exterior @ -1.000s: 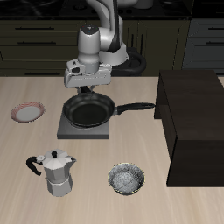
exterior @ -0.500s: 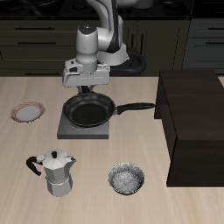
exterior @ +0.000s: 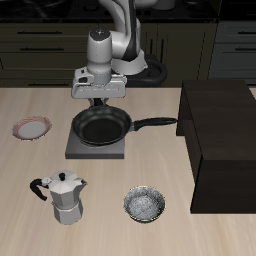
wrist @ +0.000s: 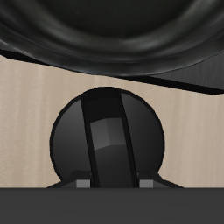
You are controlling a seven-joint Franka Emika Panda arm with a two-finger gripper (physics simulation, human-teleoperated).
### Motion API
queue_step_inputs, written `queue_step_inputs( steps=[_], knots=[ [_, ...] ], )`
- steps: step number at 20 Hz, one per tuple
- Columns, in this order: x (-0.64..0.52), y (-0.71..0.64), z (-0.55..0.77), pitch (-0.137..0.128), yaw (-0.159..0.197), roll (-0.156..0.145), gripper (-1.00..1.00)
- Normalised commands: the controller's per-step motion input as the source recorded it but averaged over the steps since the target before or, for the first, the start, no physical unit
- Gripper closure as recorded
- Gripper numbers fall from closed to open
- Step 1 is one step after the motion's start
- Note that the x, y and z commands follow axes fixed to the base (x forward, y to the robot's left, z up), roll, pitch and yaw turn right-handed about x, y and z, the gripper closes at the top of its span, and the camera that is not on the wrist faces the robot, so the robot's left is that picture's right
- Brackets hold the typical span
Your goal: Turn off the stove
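The gripper [exterior: 97, 103] hangs low at the stove's [exterior: 92, 147] back edge, behind the pan [exterior: 103, 127]. Whether its fingers are spread or closed, I cannot tell. A round black knob [wrist: 106, 142] sits right beneath it. The stove lies mid-table; the cabinet [exterior: 220, 140] stands at its three o'clock, the plate [exterior: 31, 127] at nine, with bare table [exterior: 150, 165] between.
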Motion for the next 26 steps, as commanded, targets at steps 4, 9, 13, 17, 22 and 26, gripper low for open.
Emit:
queue_step_inputs(
  steps=[4,9,13,17,22,26],
  knots=[
    [0.01,0.13,0.03,-0.010,-0.051,0.018,1.00],
    [0.05,0.07,0.05,-0.008,-0.070,-0.005,1.00],
    [0.03,0.05,0.05,-0.006,-0.056,-0.003,1.00],
    [0.05,0.04,0.00,0.003,-0.042,-0.005,1.00],
    [0.02,0.03,0.04,0.001,-0.053,-0.006,1.00],
    [0.14,0.06,-0.02,0.029,-0.081,0.000,1.00]
  ],
)
